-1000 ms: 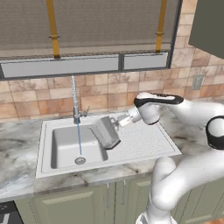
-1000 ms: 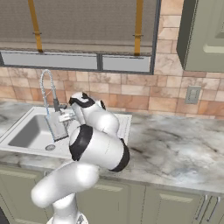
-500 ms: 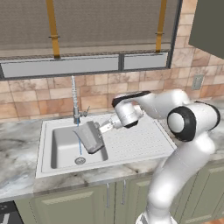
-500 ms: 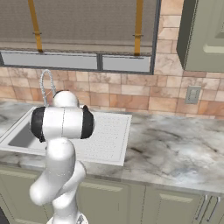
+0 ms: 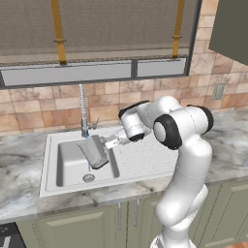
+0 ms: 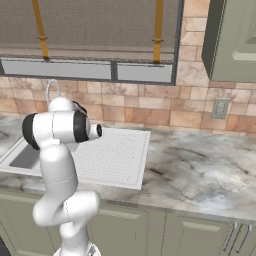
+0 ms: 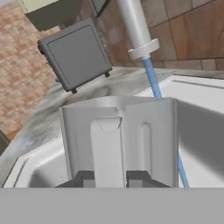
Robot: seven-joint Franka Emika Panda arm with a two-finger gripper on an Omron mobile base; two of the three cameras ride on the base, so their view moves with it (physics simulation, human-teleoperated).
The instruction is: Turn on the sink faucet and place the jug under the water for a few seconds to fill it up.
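1. Gripper (image 5: 110, 143): jaws drawn close together, clamped on the handle of the jug (image 5: 94, 151). In the hand view, the fingertips (image 7: 139, 178) sit either side of the handle strip.
2. Jug: held tilted over the basin of the sink (image 5: 72, 180), just beside the faucet (image 5: 83, 109). A second ago it hung over the drainboard edge, right of the basin; since then it has been carried left and lower.
3. Water (image 7: 156, 87): running, a thin blue stream from the spout. In the hand view it passes behind the jug's far right corner (image 7: 173, 131) and reappears below, so it seems to fall just outside the mouth rather than into it.
4. Arm: has swung across the sink; the elbow now blocks the basin in the right base view.
5. Judgement: faucet step done; filling barely started. The jug likely needs a small shift toward the stream, then a short hold there.
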